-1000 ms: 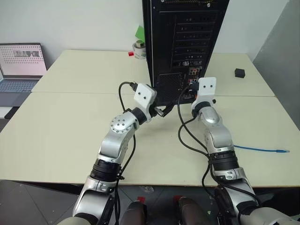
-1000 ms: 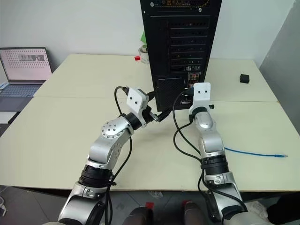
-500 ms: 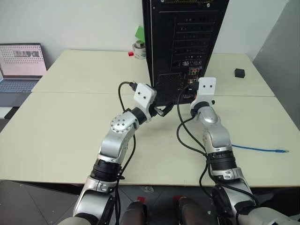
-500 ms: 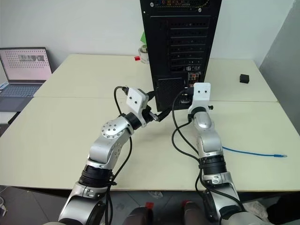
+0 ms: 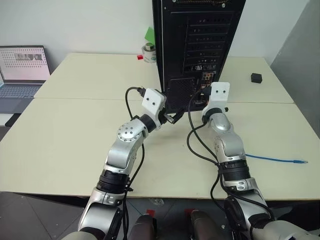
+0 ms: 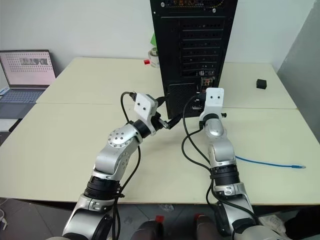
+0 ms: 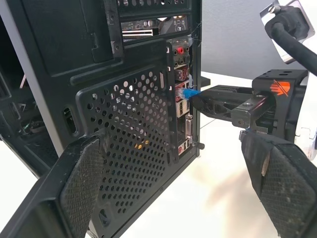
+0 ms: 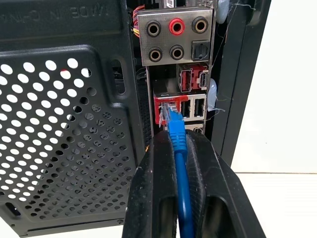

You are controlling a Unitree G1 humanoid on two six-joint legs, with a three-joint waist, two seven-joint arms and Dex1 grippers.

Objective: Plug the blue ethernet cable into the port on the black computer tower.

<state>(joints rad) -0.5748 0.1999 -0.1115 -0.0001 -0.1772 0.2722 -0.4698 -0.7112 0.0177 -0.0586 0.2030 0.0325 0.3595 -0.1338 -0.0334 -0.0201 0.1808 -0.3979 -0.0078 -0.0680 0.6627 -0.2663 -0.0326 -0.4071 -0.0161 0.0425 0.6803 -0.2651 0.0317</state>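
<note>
- Right gripper (image 8: 179, 148), right wrist view: black fingers pinch bright-blue ethernet cable (image 8: 177, 136) just behind its clear plug; plug tip sits at small squarish port (image 8: 167, 110) in red-framed connector strip, under round audio jacks (image 8: 176, 35).
- Left wrist view: left gripper (image 7: 183, 183) spread wide, holding nothing, facing perforated vent grille of tall black computer tower (image 7: 124, 119); right gripper's fingers reach the strip.
- Head views: tower stands on beige table (image 5: 60, 135); loose cable end trails right; small black cube (image 5: 256, 77) and laptop (image 5: 22, 67) well apart.

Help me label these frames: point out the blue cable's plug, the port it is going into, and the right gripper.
Blue cable plug (image 8: 171, 118), right wrist view, clear tip at the socket.
Port (image 8: 166, 106), right wrist view, red-framed opening above the plug.
Right gripper (image 7: 198, 101), left wrist view, black tips pinching the cable.
</note>
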